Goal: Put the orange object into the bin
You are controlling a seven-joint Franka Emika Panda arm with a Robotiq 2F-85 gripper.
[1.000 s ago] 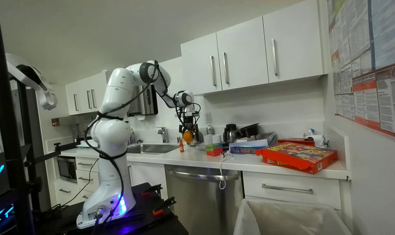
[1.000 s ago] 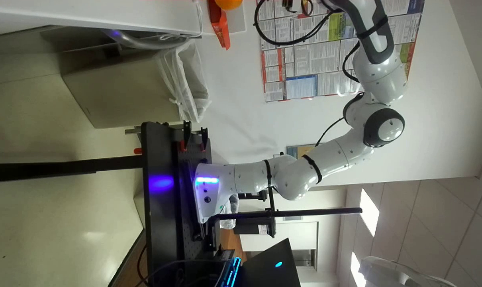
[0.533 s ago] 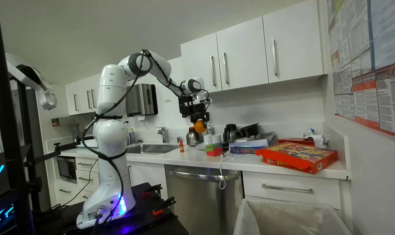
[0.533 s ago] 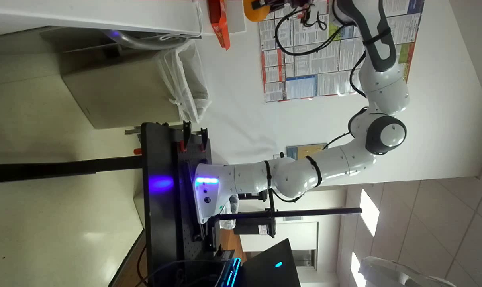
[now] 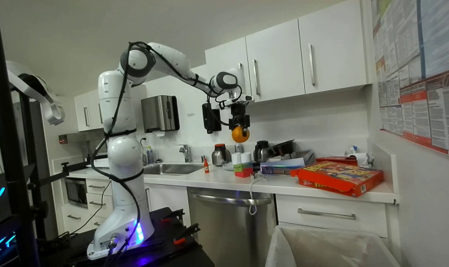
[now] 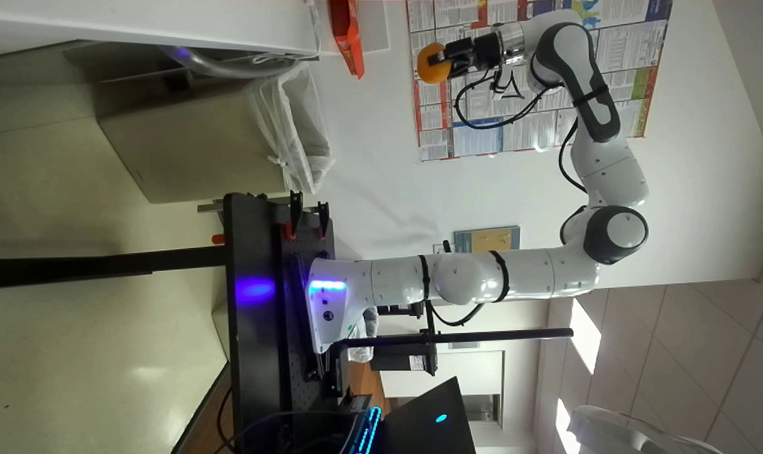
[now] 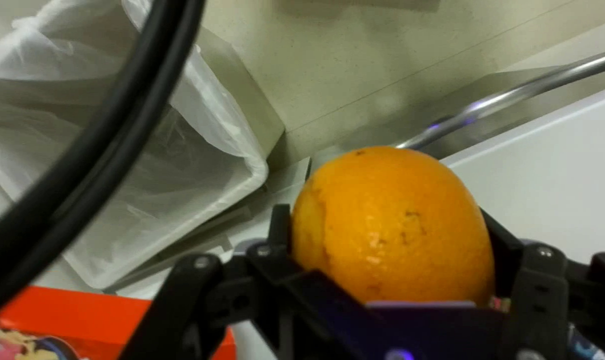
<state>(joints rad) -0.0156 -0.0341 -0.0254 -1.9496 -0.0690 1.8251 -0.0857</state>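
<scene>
High above the counter [image 7: 547, 165], the orange [image 5: 238, 134] hangs in the gripper [image 7: 391, 230], whose fingers [image 7: 280, 225] pinch it from opposite sides, a hold that suits a round thing apt to slip, while the height probably serves to clear the red box [image 5: 339, 177]. On the floor [image 7: 357, 65] below stands the bin [image 6: 186, 145], its liner [image 7: 222, 127] folded outward, likely to leave it wide open for a drop; the orange is not yet over it, so a sideways move seems due before release

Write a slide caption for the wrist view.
An orange held in the hand, lined bin at the picture's upper left, red box at lower left.
</scene>
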